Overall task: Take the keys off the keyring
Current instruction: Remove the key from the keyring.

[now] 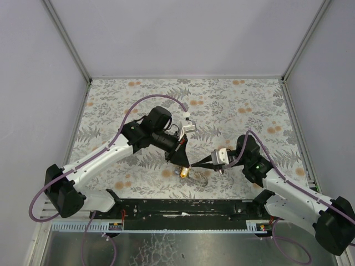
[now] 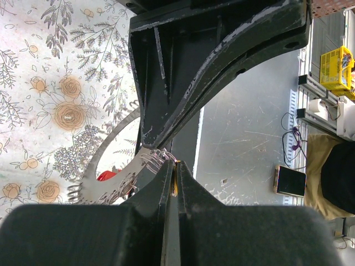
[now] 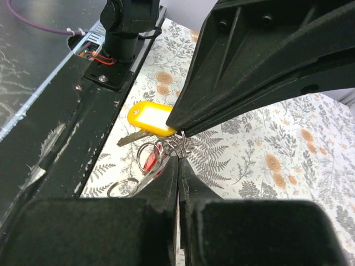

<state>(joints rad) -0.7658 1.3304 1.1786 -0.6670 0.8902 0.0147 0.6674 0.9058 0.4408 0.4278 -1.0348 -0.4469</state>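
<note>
One bench [image 1: 233,111] with a grey floral print fills the middle of the overhead view. The left arm [image 1: 111,158] and the right arm [image 1: 288,191] reach in from the lower corners and meet just below the centre of that frame.

The left gripper [image 2: 173,170] has its jaws pressed together at the bottom centre of its wrist view. There they close on the ridged rim of the keyring [image 2: 125,180], which it appears to pinch. The ring slants away from the jaws toward the lower left of that frame.

The right gripper [image 3: 178,163] is also closed. Its tips meet at a tangle of small wire loops [image 3: 175,147] in the middle of its own view. I cannot tell whether it actually has one of those loops.

The keys [image 1: 183,172] are bunched right at this meeting point, low in the overhead frame. A yellow tag [image 3: 151,118] with a metal key beside it sits left of centre in the right wrist view, a red key [image 3: 150,162] just below it, and a small loose-looking ring [image 3: 123,187] lower left.

Judging by this, the task is at an early stage. Both grippers are set on the bunch, but no key lies apart from it. The yellow and red ones look still attached, so every key remains to be worked off.
</note>
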